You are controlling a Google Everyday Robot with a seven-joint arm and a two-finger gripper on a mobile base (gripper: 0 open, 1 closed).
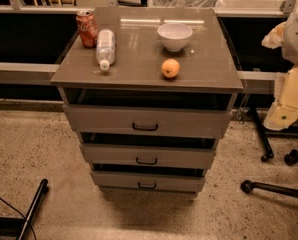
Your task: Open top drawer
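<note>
The top drawer [104,120] is the widest of three grey drawers in a cabinet at the middle of the camera view. Its flat front carries a small dark loop handle [145,127] at centre. A dark gap shows between its upper edge and the cabinet top. My gripper [288,101] is at the right edge of the view, a cream and white shape beside the cabinet's right side, higher than the top drawer and apart from it. It holds nothing that I can see.
On the cabinet top [139,59] stand a red soda can [87,28], a lying clear bottle [105,48], a white bowl [174,36] and an orange [170,68]. Two narrower drawers [104,155] lie below. Chair legs with wheels [269,184] are on the floor at the right, a dark pole [34,204] at the left.
</note>
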